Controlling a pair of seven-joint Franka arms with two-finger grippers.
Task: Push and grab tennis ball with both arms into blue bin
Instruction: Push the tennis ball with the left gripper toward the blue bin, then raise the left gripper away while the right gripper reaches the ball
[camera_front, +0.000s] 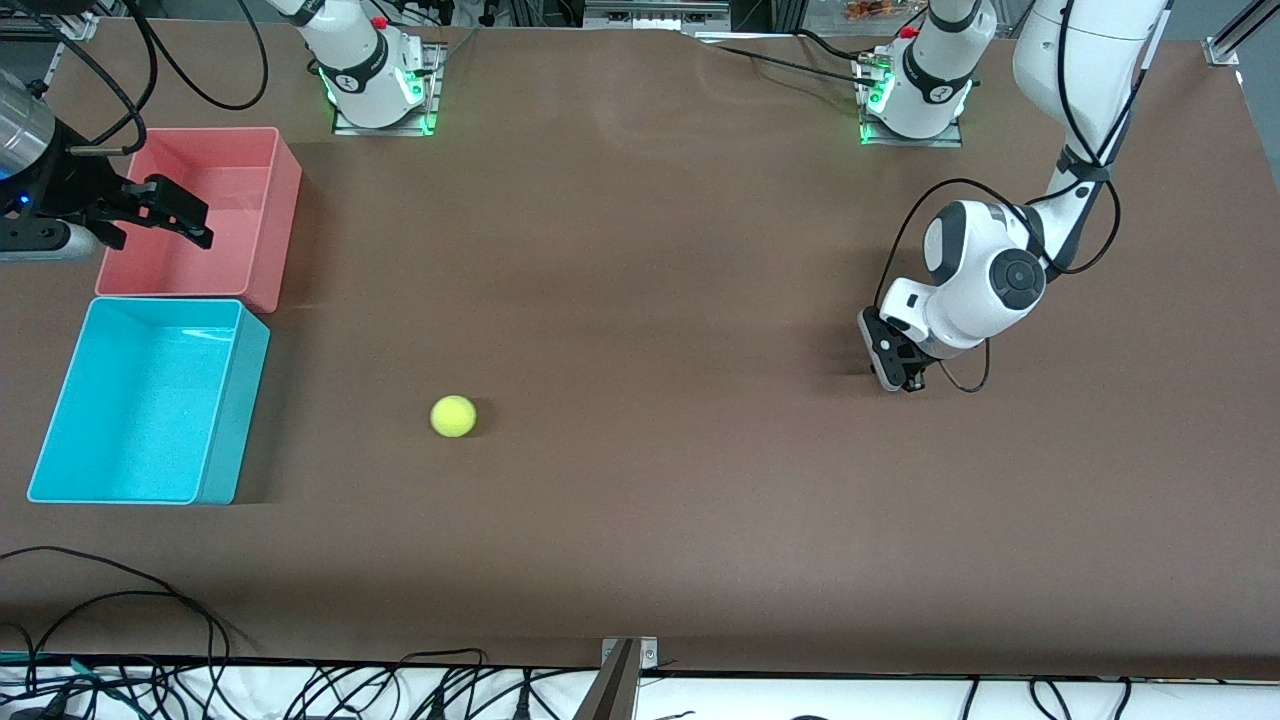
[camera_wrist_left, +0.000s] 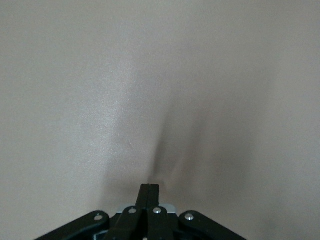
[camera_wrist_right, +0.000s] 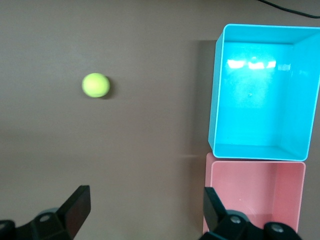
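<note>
The tennis ball (camera_front: 453, 416) (camera_wrist_right: 95, 85) lies on the brown table, a short way from the blue bin (camera_front: 150, 400) (camera_wrist_right: 260, 105) toward the table's middle. The bin is empty and stands at the right arm's end. My right gripper (camera_front: 190, 215) (camera_wrist_right: 145, 195) hangs open and empty high over the pink bin's edge, looking down on both bins and the ball. My left gripper (camera_front: 905, 380) (camera_wrist_left: 150, 187) is shut on nothing, its tips low at the table toward the left arm's end, well away from the ball. Only bare table shows in the left wrist view.
An empty pink-red bin (camera_front: 215, 200) (camera_wrist_right: 255, 190) stands against the blue bin, farther from the front camera. Black cables (camera_front: 120, 600) trail along the table's edge nearest the front camera. Open tabletop stretches between the ball and the left gripper.
</note>
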